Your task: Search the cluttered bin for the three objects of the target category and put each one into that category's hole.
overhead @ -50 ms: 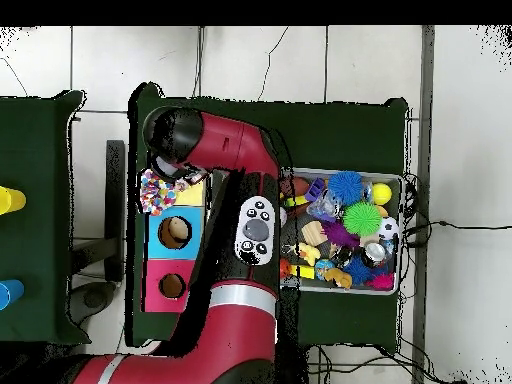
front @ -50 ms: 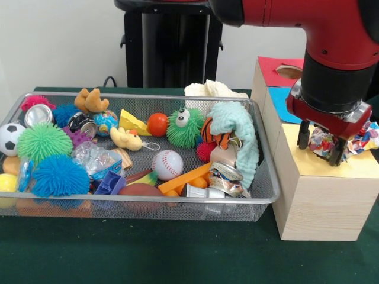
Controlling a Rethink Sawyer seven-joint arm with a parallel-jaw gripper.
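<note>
Counter (front @ -50 ms: 148, 254), covered in dark green, is seen nearest in the front view. On it a wire mesh bin (front @ -50 ms: 142, 204) is set at about 9 o'clock of the picture, and it is filled with clutter. At its near edge a blue spiky ball (front @ -50 ms: 59, 176), a crushed can (front @ -50 ms: 228, 177) and an orange stick (front @ -50 ms: 183, 177) are found. A baseball (front @ -50 ms: 167, 164) lies near the middle, with a green spiky ball (front @ -50 ms: 43, 141) at its 9 o'clock. A soccer ball (front @ -50 ms: 8, 137) is seen at the bin's left end. Farther back a yellow wedge (front @ -50 ms: 133, 122), an orange ball (front @ -50 ms: 157, 124) and a green fuzzy toy with eyes (front @ -50 ms: 184, 126) are lined up, and a pale teal cloth (front @ -50 ms: 237, 133) is draped over the right end.

At 3 o'clock of the bin a wooden box (front @ -50 ms: 320, 195) stands, its top divided into yellow, blue and red panels. The claw (front @ -50 ms: 323, 142) hangs over the yellow panel at the near end and is open around a multicoloured crumpled wad (front @ -50 ms: 323, 144). On the red panel, farthest back, a round hole (front @ -50 ms: 288, 71) is visible. In the overhead view the wad (overhead @ -50 ms: 156, 192) is seen at the yellow end of the box (overhead @ -50 ms: 172, 250).
</note>
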